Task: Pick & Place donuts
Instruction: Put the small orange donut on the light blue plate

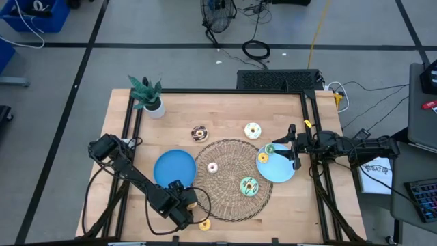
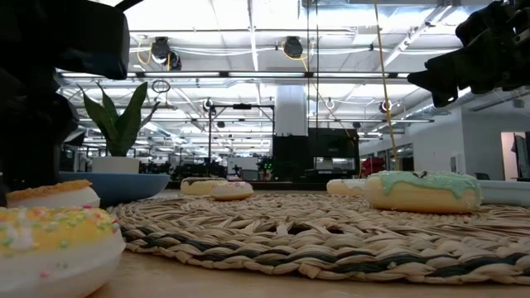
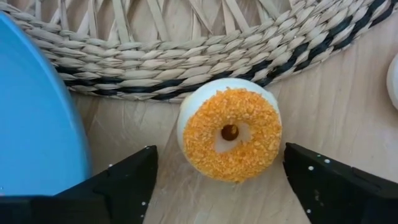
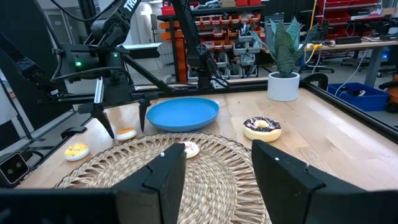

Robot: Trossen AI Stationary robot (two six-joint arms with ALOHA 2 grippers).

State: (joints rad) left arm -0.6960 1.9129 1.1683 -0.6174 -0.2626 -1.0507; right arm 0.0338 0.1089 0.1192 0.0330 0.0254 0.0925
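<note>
- The left gripper (image 3: 217,180) hangs low over the desk (image 1: 225,109) at the near edge of the woven mat (image 1: 232,179). Its jaws are spread wide, one on each side of the orange-sprinkled donut (image 3: 229,135), not touching it.
- Both wrist views show that gap. From above, the arm hides most of this donut, which lies between the left blue plate (image 1: 174,167) and the mat's rim.
- A yellow donut (image 1: 204,224) lies just beside it on bare wood.
- The right gripper (image 1: 295,147) hovers over the right blue plate (image 1: 276,168) — jaws partly apart, holding nothing.
- On the mat lie a pink donut (image 1: 212,167) and a green-iced donut (image 1: 248,185). The chocolate donut (image 1: 199,132) and a white donut (image 1: 252,130) sit beyond it.
- Two small donuts (image 1: 266,153) rest on the right plate's edge.
- A potted plant (image 1: 147,95) stands at the far left corner.
</note>
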